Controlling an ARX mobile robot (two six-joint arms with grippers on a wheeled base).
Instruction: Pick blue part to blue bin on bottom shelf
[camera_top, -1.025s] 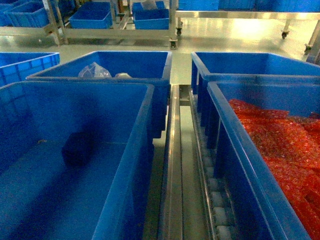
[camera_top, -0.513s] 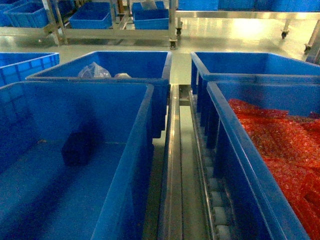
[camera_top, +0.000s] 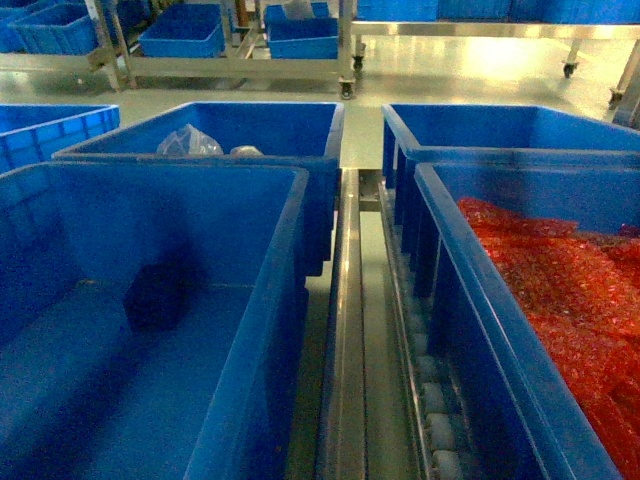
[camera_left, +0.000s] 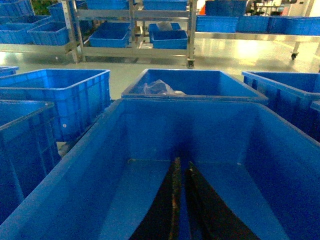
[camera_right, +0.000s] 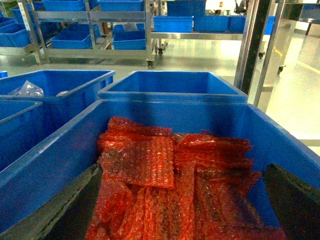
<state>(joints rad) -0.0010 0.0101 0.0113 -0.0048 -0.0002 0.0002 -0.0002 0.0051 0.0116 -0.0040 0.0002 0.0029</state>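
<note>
Blue bin (camera_top: 270, 290): large, bright blue, smooth walls, thick rolled rim; sits upright at my left front, open on top.
Inside: a dark blocky shape (camera_top: 155, 295) low against the far wall; too dim for me to name.
Bottom shelf (camera_top: 345, 330): shiny steel rail with white rollers, just right of the bin.

My left gripper (camera_left: 181, 200) hangs inside the blue bin (camera_left: 75, 165), its two dark fingers (camera_left: 165, 210) nearly together with only a thin slit between them, low at 6 o'clock. At 12 o'clock, just beyond the far wall, a second crate (camera_left: 200, 82) shows a clear plastic bag (camera_left: 159, 88). A ribbed crate (camera_left: 60, 95) stands at 10 o'clock.
</note>
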